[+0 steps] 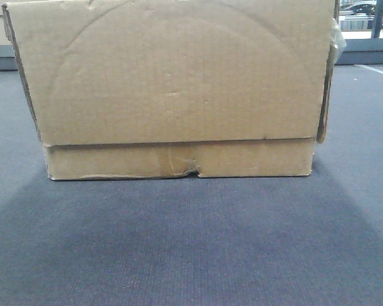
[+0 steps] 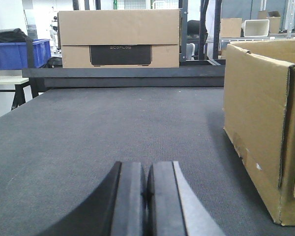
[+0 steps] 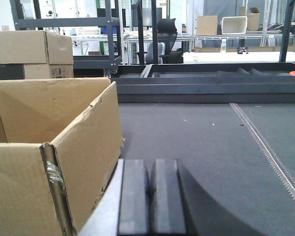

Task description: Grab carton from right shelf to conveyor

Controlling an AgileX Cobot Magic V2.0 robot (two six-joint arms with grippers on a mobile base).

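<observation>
Front view: the carton (image 1: 172, 89) fills the top and middle of the frame and sits flat on the belt (image 1: 191, 242). A small tear shows at its bottom edge.

Left wrist view: the left gripper (image 2: 146, 199), at the bottom middle, is pressed closed and holds nothing. The carton (image 2: 258, 123) stands at the right, apart from it.

Right wrist view: the right gripper (image 3: 148, 196), at the bottom middle, is closed and empty too. The open carton (image 3: 54, 147) is at the left, just beside it.

The carton looks put down already, so the job seems almost done. I think the 2 arms only need to pull away without bumping it
</observation>
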